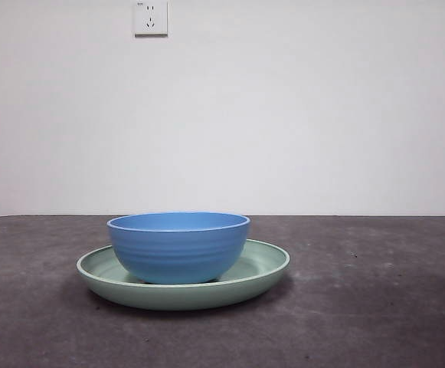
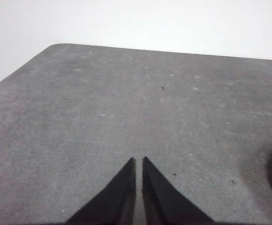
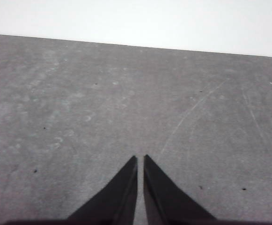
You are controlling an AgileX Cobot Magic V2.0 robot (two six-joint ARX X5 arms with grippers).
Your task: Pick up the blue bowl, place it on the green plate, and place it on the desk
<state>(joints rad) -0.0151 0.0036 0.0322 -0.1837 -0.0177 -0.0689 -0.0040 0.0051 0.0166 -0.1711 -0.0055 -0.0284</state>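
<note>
The desk (image 1: 391,307) is being occupied by the green plate (image 1: 264,268), with the blue bowl (image 1: 179,247) being carried upright inside it. Nearer the plate's edge, the left gripper (image 2: 139,161) is being kept nearly closed and empty; likewise the right gripper (image 3: 140,159).

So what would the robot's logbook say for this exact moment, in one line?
blue bowl: upright on green plate | plate: on desk | left gripper: shut, empty, over bare desk | right gripper: shut, empty, away from dishes
</note>
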